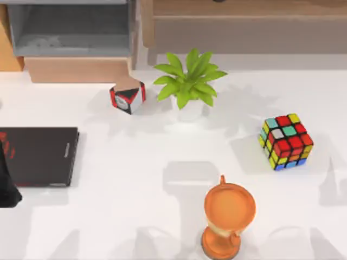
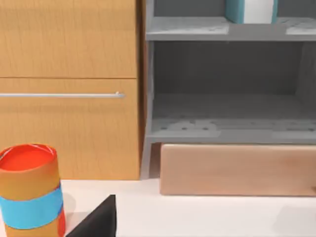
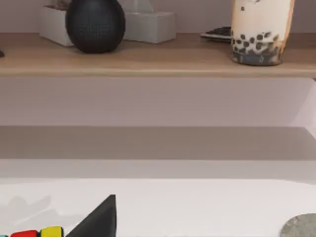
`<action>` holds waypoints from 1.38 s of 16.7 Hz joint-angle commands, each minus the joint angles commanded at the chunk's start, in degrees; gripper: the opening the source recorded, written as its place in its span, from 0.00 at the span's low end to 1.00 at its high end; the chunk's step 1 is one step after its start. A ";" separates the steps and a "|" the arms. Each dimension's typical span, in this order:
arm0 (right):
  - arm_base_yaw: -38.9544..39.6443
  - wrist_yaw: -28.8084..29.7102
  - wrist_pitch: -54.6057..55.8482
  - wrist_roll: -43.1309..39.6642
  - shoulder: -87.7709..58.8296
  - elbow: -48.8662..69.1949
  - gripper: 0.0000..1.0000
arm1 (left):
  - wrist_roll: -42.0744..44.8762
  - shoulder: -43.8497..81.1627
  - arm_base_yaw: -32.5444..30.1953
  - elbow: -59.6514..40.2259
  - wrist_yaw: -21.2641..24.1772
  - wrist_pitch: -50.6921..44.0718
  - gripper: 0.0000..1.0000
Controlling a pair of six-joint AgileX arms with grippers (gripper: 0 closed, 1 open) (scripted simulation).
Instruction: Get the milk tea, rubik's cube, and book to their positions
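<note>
Rubik's cube sits on white table, right side, well apart from potted plant and orange trophy. Milk tea stands on wooden shelf near black ball. Book upright on upper grey shelf. Black slab at left edge. Cannot tell either gripper's grip state.

Bright, even light falls from overhead, laying soft grey shadows on the white table, with no glare.
</note>
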State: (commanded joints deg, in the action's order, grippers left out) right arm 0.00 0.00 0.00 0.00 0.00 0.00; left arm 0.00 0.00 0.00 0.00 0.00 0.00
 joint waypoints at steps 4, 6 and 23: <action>-0.28 -0.33 1.25 0.07 -1.77 1.43 1.00 | 0.00 0.00 0.00 0.00 0.00 0.00 1.00; -0.97 -1.00 3.95 0.21 -5.95 4.52 1.00 | 0.00 0.00 0.00 0.00 0.00 0.00 1.00; -12.31 -10.50 41.97 -0.18 -91.98 48.49 1.00 | 0.00 0.00 0.00 0.00 0.00 0.00 1.00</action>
State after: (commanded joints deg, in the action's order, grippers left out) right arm -12.31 -10.50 41.97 -0.18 -91.98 48.49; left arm 0.00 0.00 0.00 0.00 0.00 0.00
